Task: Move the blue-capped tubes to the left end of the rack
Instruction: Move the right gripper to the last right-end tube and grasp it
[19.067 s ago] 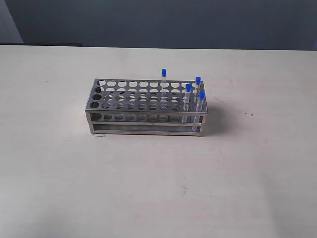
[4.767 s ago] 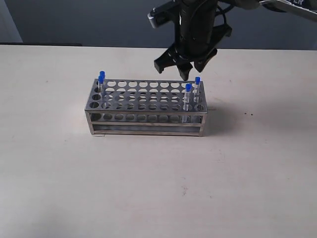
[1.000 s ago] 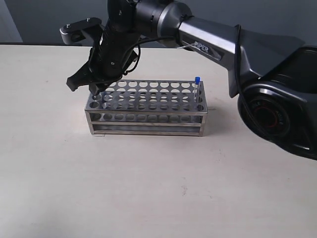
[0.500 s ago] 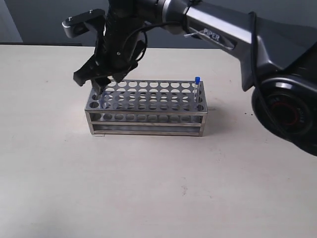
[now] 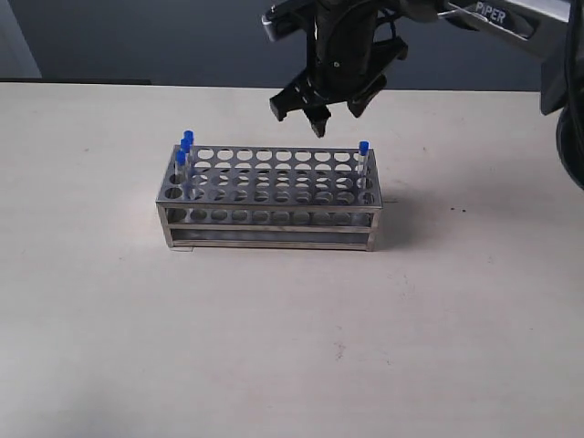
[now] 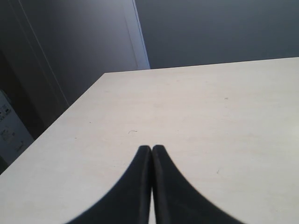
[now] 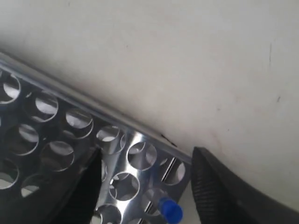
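Note:
The steel rack (image 5: 267,197) stands mid-table. Three blue-capped tubes (image 5: 183,157) stand together in its left-end holes. One more blue-capped tube (image 5: 363,162) stands at the right end; its cap (image 7: 170,211) shows in the right wrist view among the rack's holes (image 7: 140,156). My right gripper (image 5: 312,111) hangs open and empty above the rack's back edge, right of the middle, with the last tube's cap low between its fingers (image 7: 212,186) in the wrist view. My left gripper (image 6: 151,149) is shut on nothing over bare table, outside the exterior view.
The pale table (image 5: 292,328) spreads around the rack. The right arm's black links (image 5: 511,18) reach in from the upper right. In the left wrist view a table edge (image 6: 56,119) and a dark wall lie beyond.
My right gripper let go of a tube at the rack's left end, rose and swung right. Three tubes now stand at the left end; one remains at the right.

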